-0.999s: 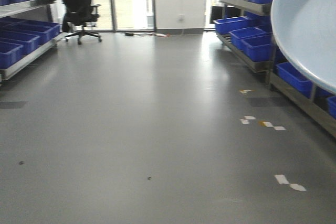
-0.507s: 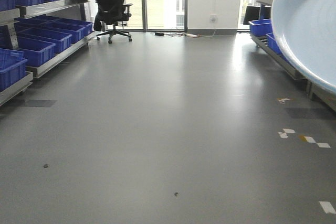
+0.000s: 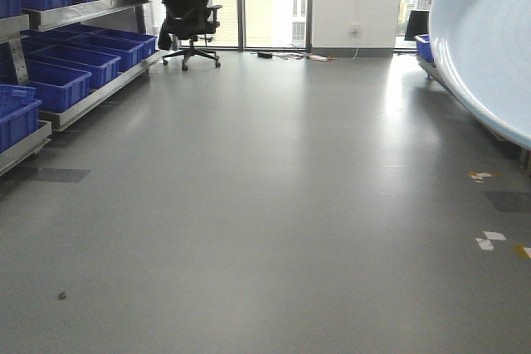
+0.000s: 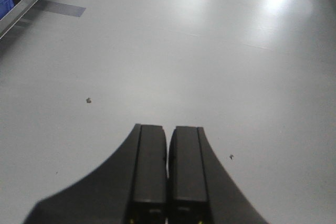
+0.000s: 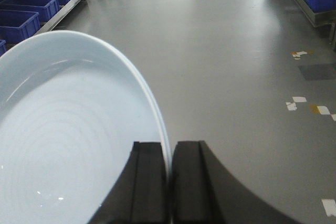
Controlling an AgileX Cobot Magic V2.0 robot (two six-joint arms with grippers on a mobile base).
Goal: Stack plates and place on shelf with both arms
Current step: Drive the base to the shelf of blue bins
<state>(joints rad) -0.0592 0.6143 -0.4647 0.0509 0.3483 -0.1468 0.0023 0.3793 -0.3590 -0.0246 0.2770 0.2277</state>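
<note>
Filling the front view's right edge, the plate point(image 3: 489, 39) hangs tilted above the grey floor point(image 3: 265, 205). A shelf point(image 3: 91, 7) with blue crates point(image 3: 58, 80) lines the left, and a black chair point(image 3: 189, 6) stands by the far windows. From the left wrist, the left fingers point(image 4: 149, 166) are pressed together with nothing between them, over the floor. From the right wrist, the right fingers point(image 5: 149, 177) pinch the plate's rim, its bowl spreading leftward; whether it is one plate or a stack, I cannot tell.
</note>
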